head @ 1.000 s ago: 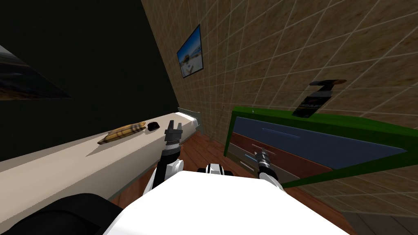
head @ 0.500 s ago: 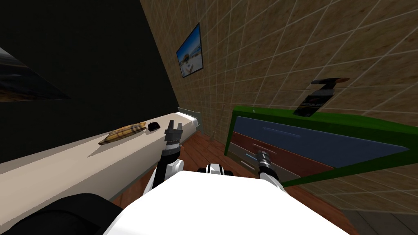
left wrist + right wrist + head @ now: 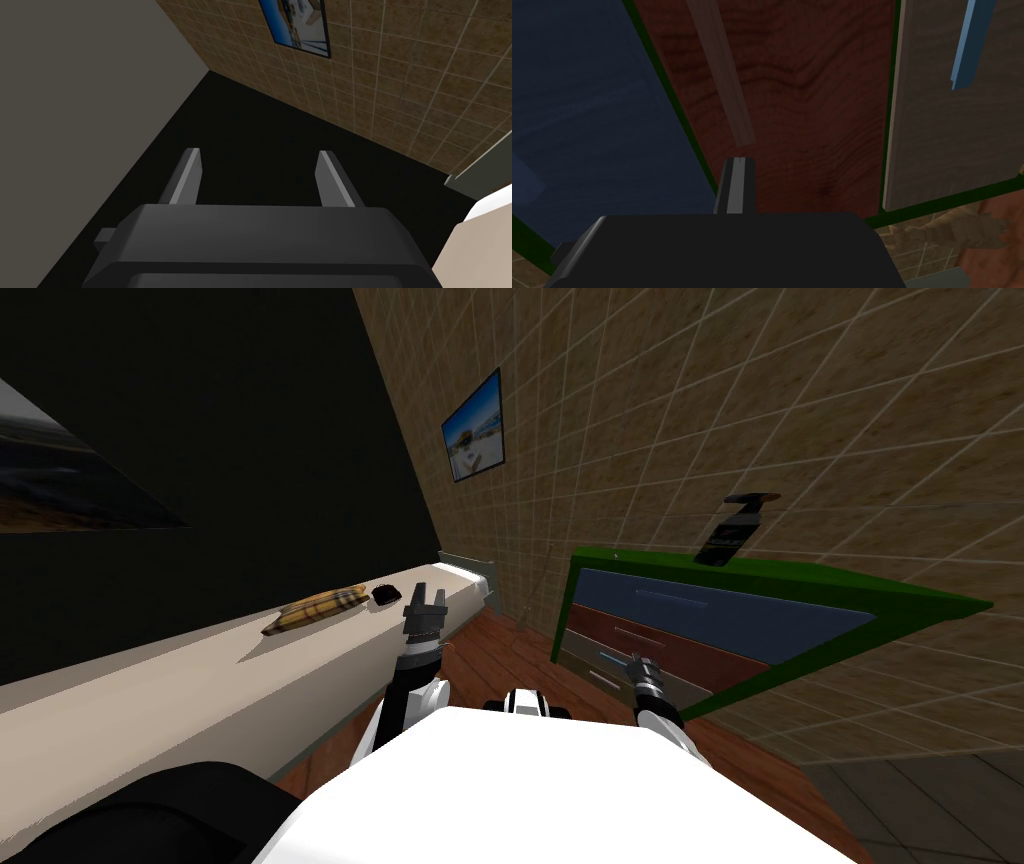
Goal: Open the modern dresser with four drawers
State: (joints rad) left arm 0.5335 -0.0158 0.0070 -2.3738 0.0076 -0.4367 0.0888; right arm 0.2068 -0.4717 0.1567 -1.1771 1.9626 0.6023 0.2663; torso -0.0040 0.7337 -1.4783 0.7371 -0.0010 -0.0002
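- Over on the right, against the tiled wall (image 3: 650,408), stands the dresser (image 3: 800,578) with its green frame. That's the one we're after.
- It has four fronts stacked top to bottom; we can make out a blue drawer (image 3: 700,613), then a red-brown drawer (image 3: 680,650), then a grey drawer (image 3: 600,663). The first two look level with the frame; the grey one stands out slightly.
- Our right gripper (image 3: 739,160) is up close to the red-brown front, and its fingers are pressed flat together with nothing between them.
- Just beyond its tip is the end of that drawer's pale grey handle (image 3: 722,75), near but not touching.
- The grey drawer next along carries a light blue handle (image 3: 969,45).
- Our left gripper (image 3: 260,175) is raised on the left beside the long pale bed (image 3: 200,688), with its fingers spread wide and holding nothing.
- A dark bottle (image 3: 735,533) stands on the dresser's top, at the wall.
- On the bed lie a plaid cushion (image 3: 315,610) and a small black object (image 3: 386,593) just beyond it.
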